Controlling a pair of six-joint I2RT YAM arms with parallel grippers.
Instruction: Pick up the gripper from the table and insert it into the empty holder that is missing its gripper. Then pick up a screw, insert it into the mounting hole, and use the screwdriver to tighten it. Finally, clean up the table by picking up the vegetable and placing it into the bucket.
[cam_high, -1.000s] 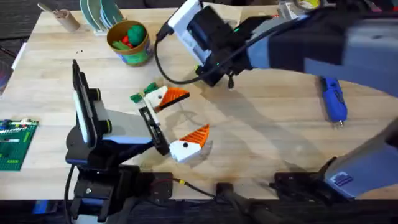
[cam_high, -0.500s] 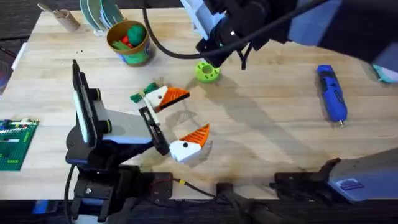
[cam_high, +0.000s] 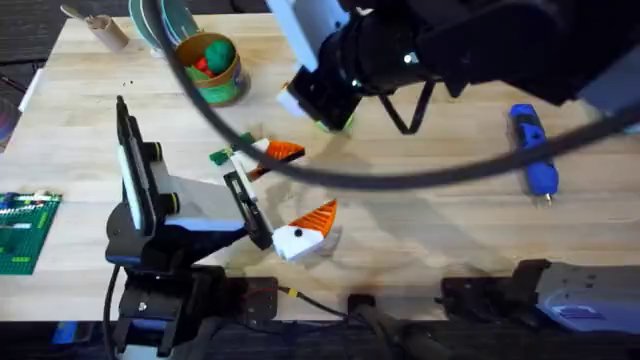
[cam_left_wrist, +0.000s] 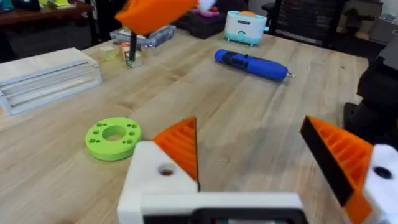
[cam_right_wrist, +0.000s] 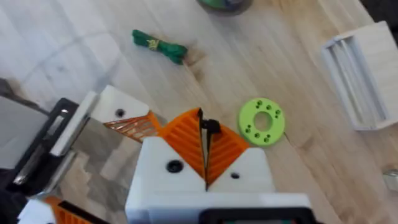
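The screw (cam_right_wrist: 210, 127) sits pinched between my right gripper's (cam_right_wrist: 205, 146) pressed-together orange pads, held above the table at the far middle. My left gripper (cam_high: 285, 190) rests low with its fingers spread, both orange wedges seated. The vegetable (cam_right_wrist: 158, 45) lies just beyond it, the bucket (cam_high: 209, 66) far left, the screwdriver (cam_high: 531, 150) right.

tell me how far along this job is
Done: both jaws of the left claw carry orange wedges, so the insert looks seated. In hand: the right claw is shut on a small black screw, not yet in the holder. Left: tightening with the screwdriver lying on the table, then the vegetable into the bucket.
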